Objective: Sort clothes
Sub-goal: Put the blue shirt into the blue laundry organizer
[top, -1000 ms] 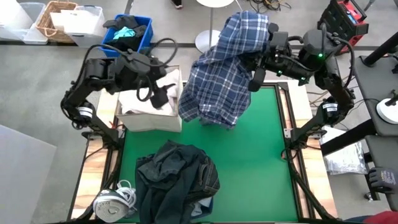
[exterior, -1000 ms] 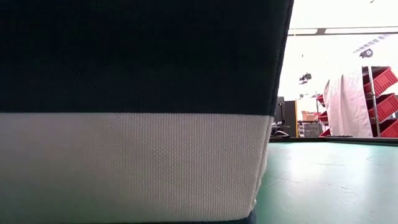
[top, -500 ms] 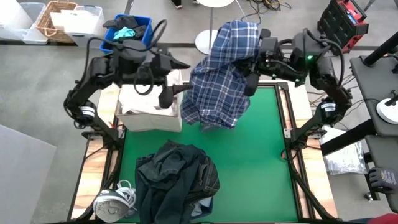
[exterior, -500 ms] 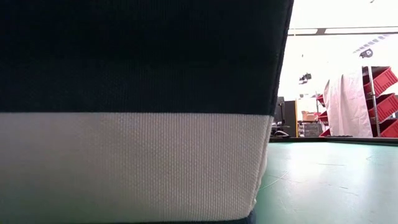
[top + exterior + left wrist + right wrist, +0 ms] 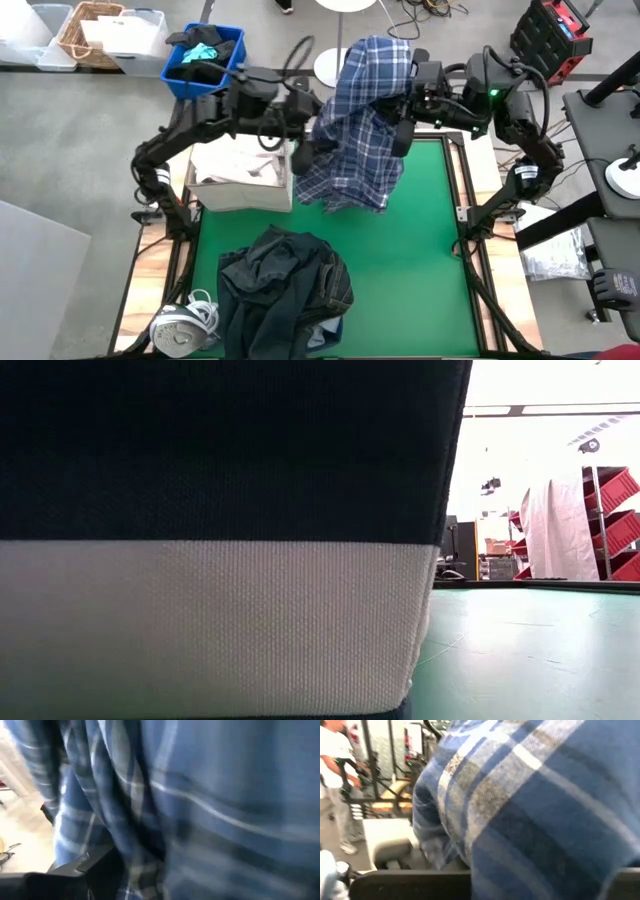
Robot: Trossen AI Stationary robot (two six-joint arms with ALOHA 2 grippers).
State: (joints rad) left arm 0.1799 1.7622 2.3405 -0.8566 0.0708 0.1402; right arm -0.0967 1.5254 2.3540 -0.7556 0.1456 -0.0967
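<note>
White shirts (image 5: 235, 165) in fabric bin (image 5: 240, 192), plaid shirt (image 5: 360, 125) aloft

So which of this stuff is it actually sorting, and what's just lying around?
Part of the job:
- plaid shirt, held up between both arms
- dark denim heap
- white clothes

Lying about:
- blue bin
- wicker basket
- white iron

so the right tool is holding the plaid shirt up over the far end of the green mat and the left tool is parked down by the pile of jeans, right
Not quite. The left tool is not by the denim pile; it is up at the hanging plaid shirt, at its left edge next to the white box, as the high view shows. The rest stands: the right tool holds the shirt up over the far end of the green mat.
</note>
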